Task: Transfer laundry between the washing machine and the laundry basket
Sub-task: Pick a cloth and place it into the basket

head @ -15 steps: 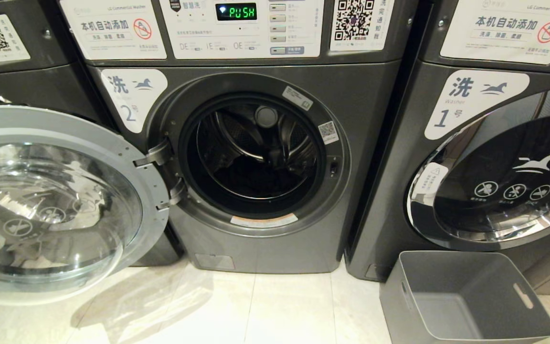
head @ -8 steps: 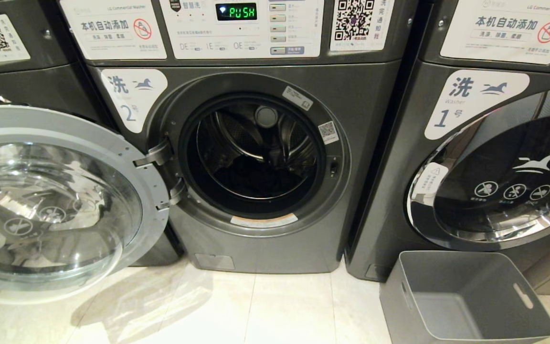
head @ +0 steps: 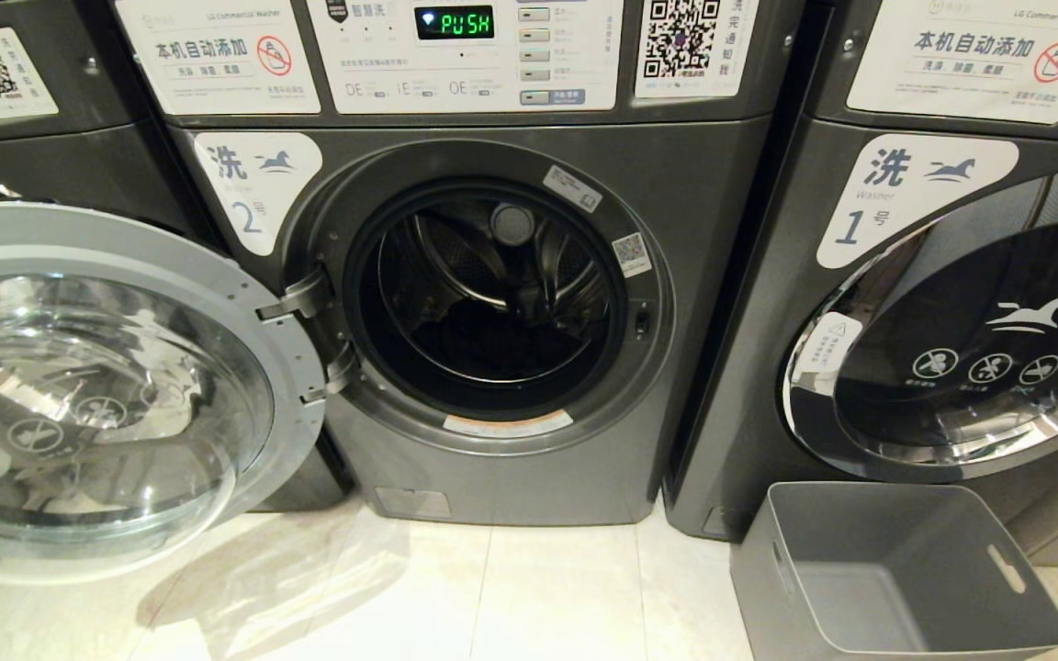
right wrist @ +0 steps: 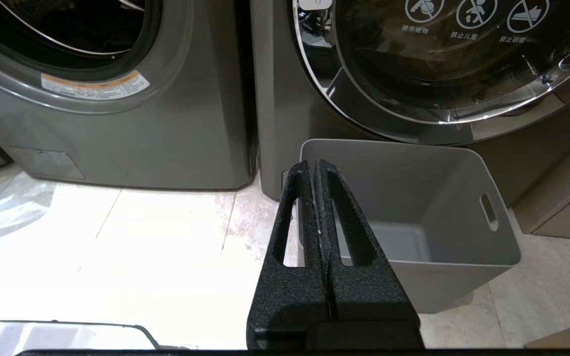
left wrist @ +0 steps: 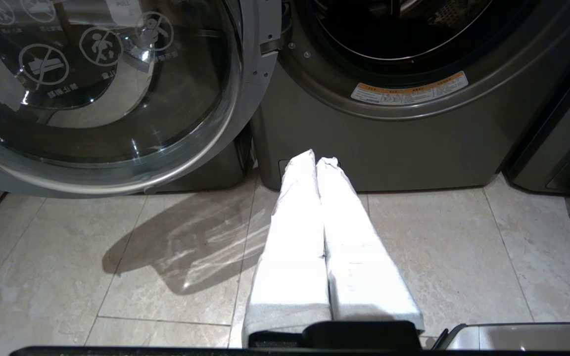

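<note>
On the far left, the door (head: 97, 386) of the washing machine (head: 492, 303) numbered 2 stands swung fully open, its glass bowl facing out over the floor (head: 492, 597). So the opening step is already done. Just right of the door, the drum mouth is clear and dark. Something dark lies low inside the drum (head: 488, 344), most likely the laundry, though the head view cannot show what it is or how much there is.

Low in front of that machine, the left gripper (left wrist: 316, 160) hangs above the tiles with its white-wrapped fingers pressed together, holding nothing. It points toward the machine's base, not yet into the drum.

Further right, the right gripper (right wrist: 314, 170) also hovers low, its black fingers pressed together and empty, aimed at the near left corner of the laundry basket (head: 896, 569). Neither arm shows in the head view.

The grey basket stands on the floor at the right, just in front of the closed washer numbered 1 (head: 951, 321), and it is empty.

Judging from this, the transfer itself has not begun: nothing is in the basket and nothing is held. What is left seems to be nearly everything: reach into the drum, take hold of the clothes, carry them right, and drop them in the basket.
</note>
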